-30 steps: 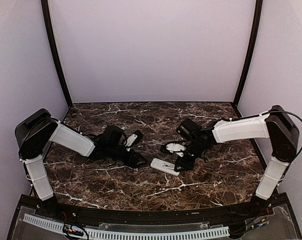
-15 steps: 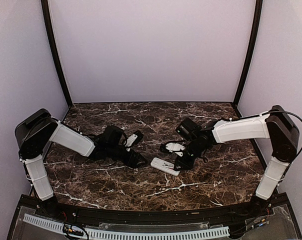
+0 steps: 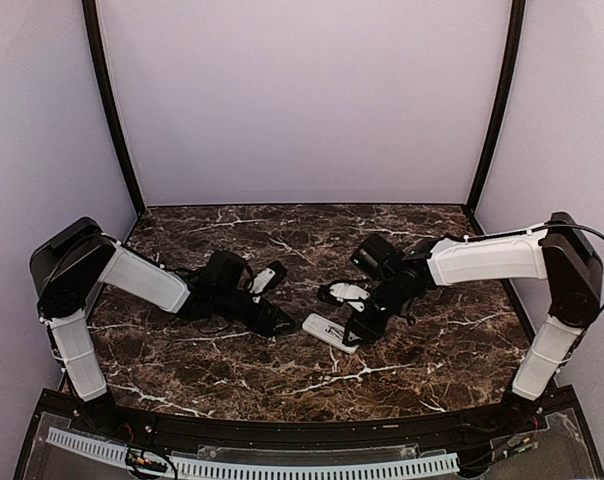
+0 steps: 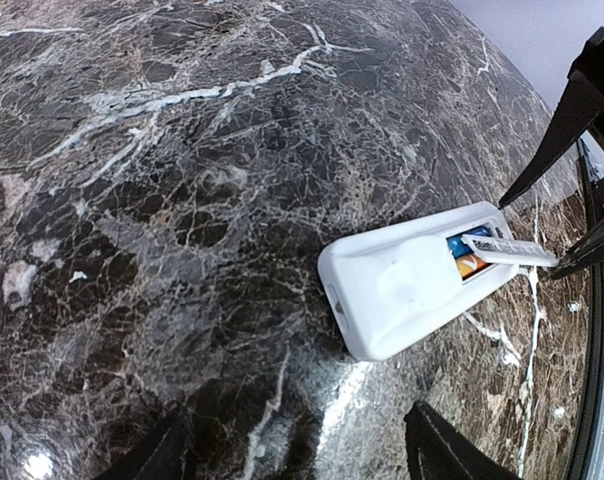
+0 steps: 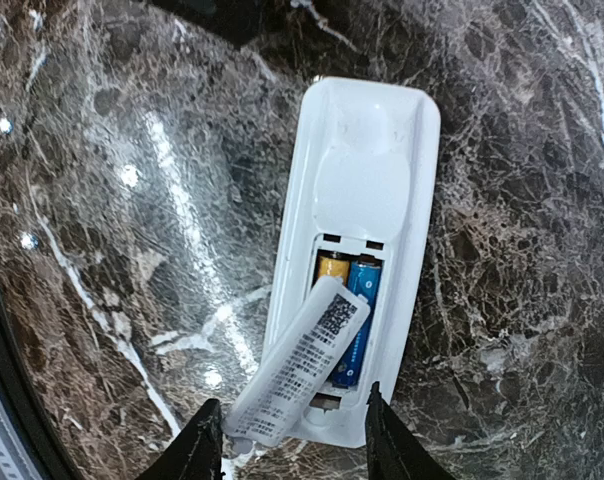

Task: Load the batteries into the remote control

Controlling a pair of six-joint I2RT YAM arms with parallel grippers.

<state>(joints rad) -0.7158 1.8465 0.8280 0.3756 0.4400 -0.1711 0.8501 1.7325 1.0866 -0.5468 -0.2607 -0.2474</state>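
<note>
The dark marble table (image 3: pixel 232 350) bears the remote control (image 3: pixel 329 332), lying face down near its middle.

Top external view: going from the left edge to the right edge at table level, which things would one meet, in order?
left arm's shoulder → left gripper → remote control → right arm's shoulder

Remote control (image 5: pixel 367 190) face down on desk (image 5: pixel 102 150); two batteries (image 5: pixel 362 288) side by side inside, cover (image 5: pixel 297 365) askew over them.
</note>
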